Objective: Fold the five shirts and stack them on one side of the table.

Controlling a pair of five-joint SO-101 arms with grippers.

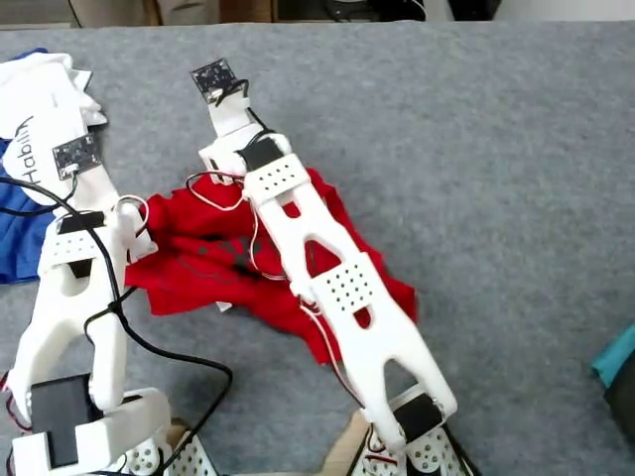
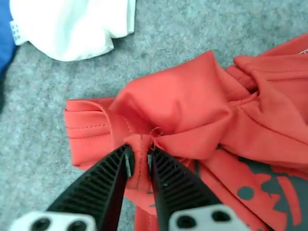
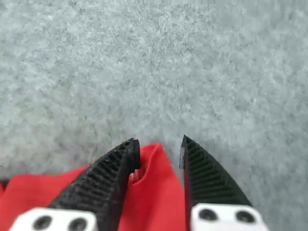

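Overhead, the red shirt (image 1: pixel 198 268) lies crumpled on the grey table (image 1: pixel 476 149), left of the frame's centre. The left arm (image 1: pixel 79 288) rises from the lower left corner to the shirt's left edge. The right arm (image 1: pixel 337 278) runs diagonally from bottom centre across the shirt to its upper edge. A white shirt (image 1: pixel 40 99) is bunched in the upper left corner, with a blue shirt (image 1: pixel 20 228) just below it at the left edge. Something teal (image 1: pixel 617 355) shows at the right edge.

From the left wrist, the left claw (image 2: pixel 139 156) is clenched on a small raised fold of the red shirt (image 2: pixel 192 101), the cloth pinched between its black ribbed fingers (image 2: pixel 106 178). The shirt gathers into creases around that pinch, and a dark print shows on it. The white shirt (image 2: pixel 72 29) lies apart on the table (image 2: pixel 216 24), with a sliver of the blue shirt (image 2: pixel 4 29) beside it.

From the right wrist, the right claw (image 3: pixel 159 144) is released, its jaws apart. A corner of the red shirt (image 3: pixel 154 202) lies between them, against one finger (image 3: pixel 115 168) and clear of the other. Beyond the tips is bare table (image 3: pixel 144 57).
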